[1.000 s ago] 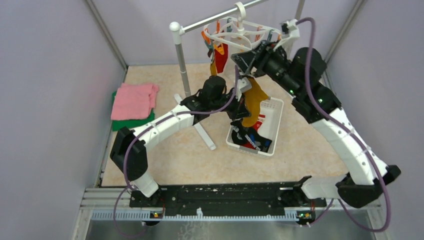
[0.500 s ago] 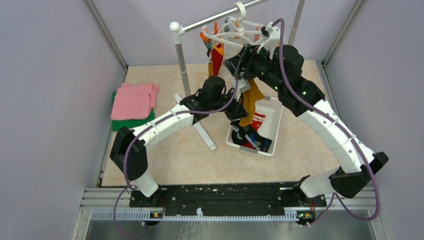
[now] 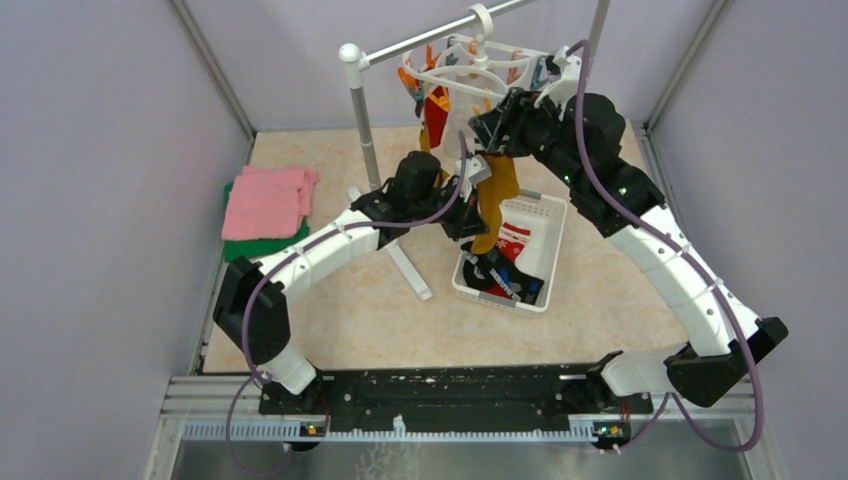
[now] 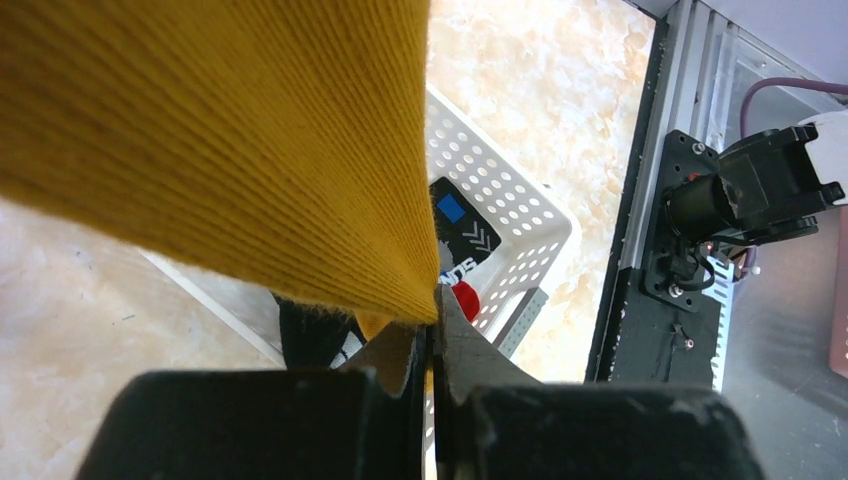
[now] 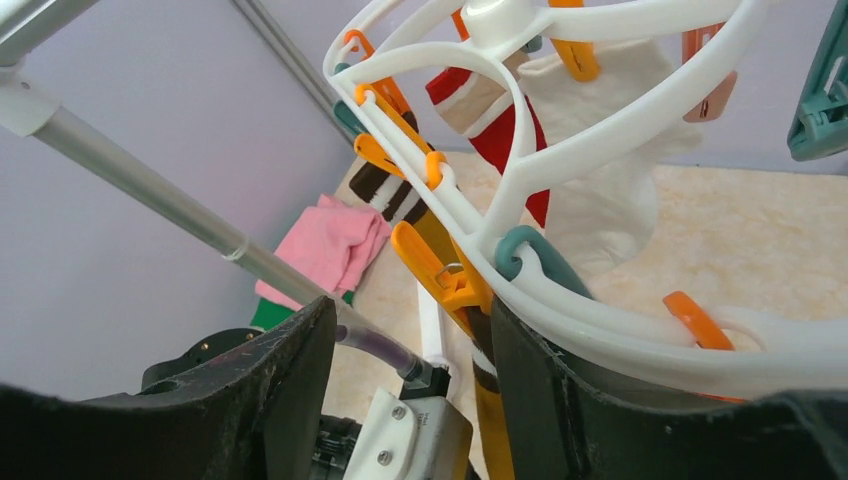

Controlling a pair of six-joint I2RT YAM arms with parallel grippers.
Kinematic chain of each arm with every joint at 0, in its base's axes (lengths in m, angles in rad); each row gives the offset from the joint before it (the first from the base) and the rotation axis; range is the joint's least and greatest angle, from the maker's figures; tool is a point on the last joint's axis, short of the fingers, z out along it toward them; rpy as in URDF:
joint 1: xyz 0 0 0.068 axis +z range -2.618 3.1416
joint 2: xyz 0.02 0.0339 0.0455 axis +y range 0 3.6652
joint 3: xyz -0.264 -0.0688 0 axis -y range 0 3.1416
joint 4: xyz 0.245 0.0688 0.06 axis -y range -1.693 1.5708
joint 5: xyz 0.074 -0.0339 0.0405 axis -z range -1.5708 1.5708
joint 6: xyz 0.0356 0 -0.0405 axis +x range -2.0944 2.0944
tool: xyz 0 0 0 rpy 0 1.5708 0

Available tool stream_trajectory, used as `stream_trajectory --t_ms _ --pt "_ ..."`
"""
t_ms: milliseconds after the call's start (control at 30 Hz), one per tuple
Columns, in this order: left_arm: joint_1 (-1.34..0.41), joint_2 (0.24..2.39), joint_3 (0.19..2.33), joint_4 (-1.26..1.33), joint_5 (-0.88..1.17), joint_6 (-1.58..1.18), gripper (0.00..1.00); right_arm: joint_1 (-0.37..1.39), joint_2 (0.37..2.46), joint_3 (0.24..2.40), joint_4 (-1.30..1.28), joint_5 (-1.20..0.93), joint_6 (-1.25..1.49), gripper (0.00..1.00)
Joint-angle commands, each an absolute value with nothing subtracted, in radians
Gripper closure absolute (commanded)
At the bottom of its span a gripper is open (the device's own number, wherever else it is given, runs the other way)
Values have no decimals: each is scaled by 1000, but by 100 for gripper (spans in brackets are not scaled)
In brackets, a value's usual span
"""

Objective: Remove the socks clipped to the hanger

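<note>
My left claw [image 4: 432, 305] is pinched shut on the lower edge of the ribbed mustard-yellow fabric sock [image 4: 220, 130]. The sock stretches up and away above the white perforated plastic basket [image 4: 505, 190]. My right claw [image 5: 410, 320] stands apart, with a finger on either side of the orange plastic clip [image 5: 432, 268] gripping that sock's striped top on the white oval plastic hanger [image 5: 590, 310].

Room is tight up there. The grey metal rack pole [image 5: 150, 185] runs just left of the claw, and the hanger's rings are close on the right.

The right wrist view shows a red sock with white cuff [image 5: 505, 130] and a white sock [image 5: 610, 200] clipped farther round. The overhead view shows dark and red socks lying in the basket on the beige table [image 3: 340, 320].
</note>
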State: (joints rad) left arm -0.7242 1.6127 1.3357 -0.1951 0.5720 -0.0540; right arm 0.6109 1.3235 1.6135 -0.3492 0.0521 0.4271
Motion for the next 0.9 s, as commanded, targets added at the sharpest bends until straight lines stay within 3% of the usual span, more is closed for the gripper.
stream_trajectory --t_ms 0,300,533,867 --pt "-727 1575 1342 -178 607 -55 100 603 1293 1613 -296 51 434 42" --pt "-730 1579 1352 -167 622 -62 100 603 1340 1636 -259 54 419 42" --pt "-745 1576 1351 -165 633 -67 100 602 1367 1613 -171 83 394 50" --pt "-749 1567 1348 -169 640 -65 100 605 1384 1613 -155 120 322 43"
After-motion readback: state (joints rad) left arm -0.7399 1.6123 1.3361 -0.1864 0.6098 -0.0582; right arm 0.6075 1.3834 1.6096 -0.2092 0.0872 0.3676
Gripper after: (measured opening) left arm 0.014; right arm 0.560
